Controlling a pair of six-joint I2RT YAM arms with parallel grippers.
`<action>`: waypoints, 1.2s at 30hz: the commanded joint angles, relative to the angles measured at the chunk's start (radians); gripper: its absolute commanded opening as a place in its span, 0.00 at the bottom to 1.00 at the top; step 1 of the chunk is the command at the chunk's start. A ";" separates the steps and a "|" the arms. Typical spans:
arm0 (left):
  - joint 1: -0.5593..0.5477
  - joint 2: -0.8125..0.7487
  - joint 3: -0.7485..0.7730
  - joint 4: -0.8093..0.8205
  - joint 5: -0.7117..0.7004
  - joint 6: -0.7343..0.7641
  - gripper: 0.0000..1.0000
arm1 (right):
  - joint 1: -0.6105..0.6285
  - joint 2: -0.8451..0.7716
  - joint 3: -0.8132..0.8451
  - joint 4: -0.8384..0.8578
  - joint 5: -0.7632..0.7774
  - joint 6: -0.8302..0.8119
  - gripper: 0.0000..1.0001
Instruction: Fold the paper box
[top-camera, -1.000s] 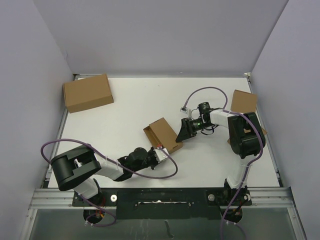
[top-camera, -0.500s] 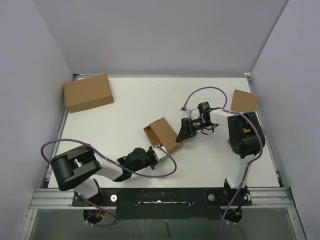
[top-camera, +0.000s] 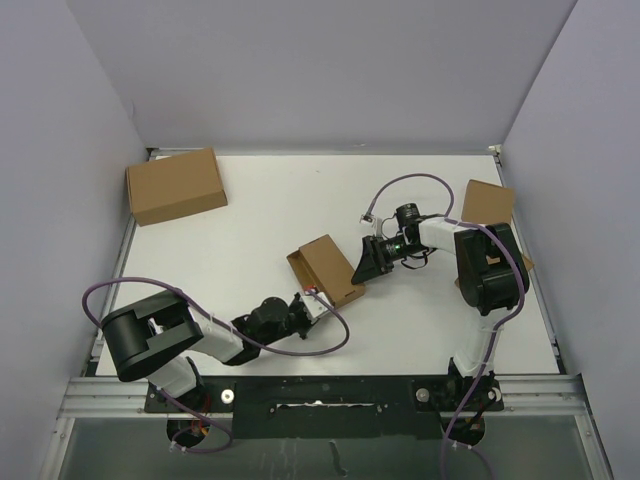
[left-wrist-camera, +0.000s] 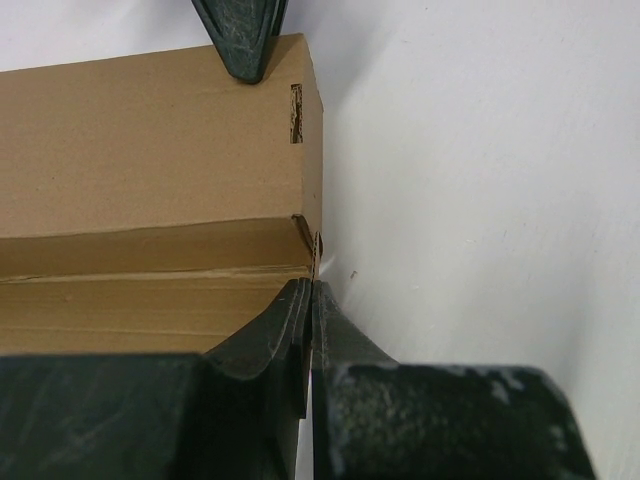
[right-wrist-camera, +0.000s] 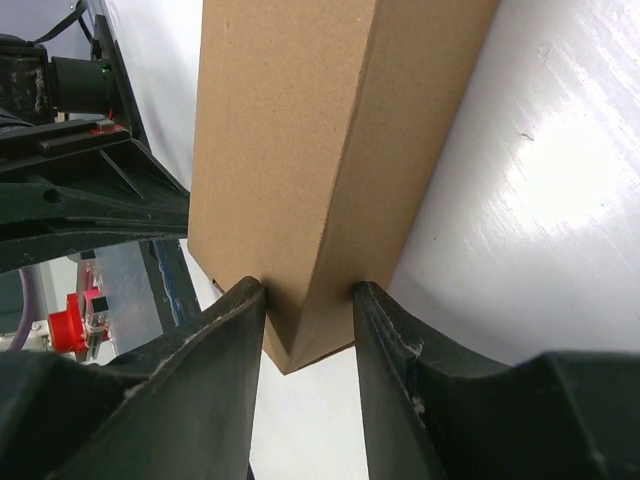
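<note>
The right gripper (right-wrist-camera: 305, 300) is closed on one end of the paper box (right-wrist-camera: 300, 130), with a finger (right-wrist-camera: 225, 330) pressed against each side. The box lies as a small oblong near the middle of the table (top-camera: 250, 230). The left gripper (left-wrist-camera: 310, 292) has its fingers pressed together, and their tips touch the box's near corner. A larger carton (top-camera: 175, 186) sits at the far left corner, and another brown box (top-camera: 487, 202) sits by the right edge.

the paper box (top-camera: 328, 268), small, oblong, brown cardboard, lies mid-table, near flap open.
</note>
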 joint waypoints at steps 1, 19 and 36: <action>0.009 -0.014 -0.024 0.080 -0.017 -0.026 0.00 | -0.014 0.034 0.012 0.011 0.140 -0.035 0.38; 0.011 0.024 -0.034 0.130 -0.026 -0.043 0.00 | -0.016 0.041 0.015 0.004 0.138 -0.038 0.38; 0.026 0.035 -0.041 0.143 -0.017 -0.064 0.00 | -0.015 0.044 0.015 0.003 0.138 -0.039 0.38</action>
